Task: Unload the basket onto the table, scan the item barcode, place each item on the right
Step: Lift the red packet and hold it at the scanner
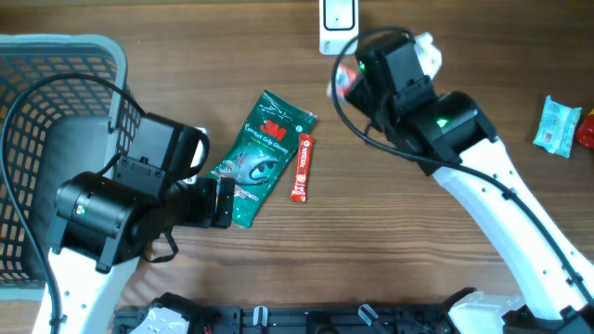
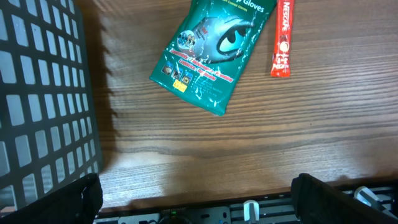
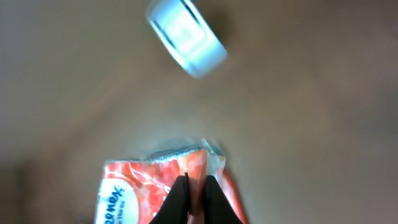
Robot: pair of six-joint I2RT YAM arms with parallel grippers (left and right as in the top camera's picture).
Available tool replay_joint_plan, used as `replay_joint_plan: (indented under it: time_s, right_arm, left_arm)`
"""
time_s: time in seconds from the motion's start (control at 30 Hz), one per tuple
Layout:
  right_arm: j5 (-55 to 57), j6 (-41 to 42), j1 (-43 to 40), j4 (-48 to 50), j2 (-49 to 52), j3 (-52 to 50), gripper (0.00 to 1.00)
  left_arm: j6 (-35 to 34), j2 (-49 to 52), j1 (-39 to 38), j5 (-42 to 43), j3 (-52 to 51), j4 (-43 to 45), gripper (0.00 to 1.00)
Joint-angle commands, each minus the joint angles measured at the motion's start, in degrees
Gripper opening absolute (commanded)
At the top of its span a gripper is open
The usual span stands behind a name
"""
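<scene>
My right gripper is shut on the edge of an orange-and-white Kleenex tissue pack, which hangs above the table. The pack shows as a red patch under the right wrist in the overhead view. The white barcode scanner stands at the table's far edge, just beyond the pack, and appears blurred ahead of the fingers. No barcode is readable on the pack. My left gripper stands wide open with nothing between its fingers, high over bare wood near the front left.
A green 3M gloves packet and a red Nescafe stick lie mid-table, just beyond the left gripper. A grey mesh basket fills the left side. A light blue packet lies far right.
</scene>
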Motion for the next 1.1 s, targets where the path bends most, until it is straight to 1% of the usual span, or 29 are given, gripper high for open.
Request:
replay_joint_plan:
  time_s: [0.0, 0.1, 0.27, 0.3, 0.37, 0.4, 0.47, 0.53, 0.63, 0.7, 0.83, 0.97, 1.07]
  right_arm:
    - [8.9, -17.8, -0.9, 14.2, 1.0, -5.3, 0.04]
    - [11.4, -28.3, -2.9, 28.2, 4.4, -8.8, 0.05]
    - [12.3, -28.6, -6.9, 41.0, 12.7, -9.1, 0.04]
    - [9.3, -31.1, -8.9, 49.3, 17.0, -9.1, 0.04]
    - [0.7, -36.5, -10.7, 58.9, 21.4, -9.1, 0.04]
    - [-2.2, -37.5, -11.4, 62.8, 23.3, -9.1, 0.04]
    - [-6.3, -37.6, -13.0, 73.6, 28.7, -9.1, 0.04]
    - [-7.8, -37.6, -14.0, 80.3, 32.3, -9.1, 0.04]
    - [-15.5, -40.3, -14.8, 90.1, 38.3, -8.4, 0.04]
    - [-18.1, -40.3, -14.8, 92.8, 41.9, -6.5, 0.04]
    - [-18.2, -40.3, -14.8, 92.1, 47.8, -0.8, 0.04]
    - [-17.2, -40.9, -14.8, 92.3, 49.0, 1.0, 0.04]
    - [-17.1, -43.9, -14.8, 92.2, 48.9, 1.9, 0.04]
  left_arm:
    - [-0.5, -0.4, 0.2, 0.5, 0.3, 0.2, 1.00]
    - [-0.5, -0.4, 0.2, 0.5, 0.3, 0.1, 1.00]
    - [-0.5, -0.4, 0.2, 0.5, 0.3, 0.1, 1.00]
    - [-0.5, -0.4, 0.2, 0.5, 0.3, 0.2, 1.00]
    - [-0.5, -0.4, 0.2, 0.5, 0.3, 0.2, 1.00]
    - [-0.5, -0.4, 0.2, 0.5, 0.3, 0.1, 1.00]
    - [-0.5, -0.4, 0.2, 0.5, 0.3, 0.2, 1.00]
    - [-0.5, -0.4, 0.2, 0.5, 0.3, 0.2, 1.00]
    - [-0.5, -0.4, 0.2, 0.5, 0.3, 0.1, 1.00]
    - [-0.5, -0.4, 0.2, 0.5, 0.3, 0.1, 1.00]
    - [-0.5, -0.4, 0.2, 0.5, 0.3, 0.2, 1.00]
    - [-0.5, -0.4, 0.2, 0.5, 0.3, 0.1, 1.00]
    - [-0.5, -0.4, 0.2, 0.5, 0.3, 0.2, 1.00]
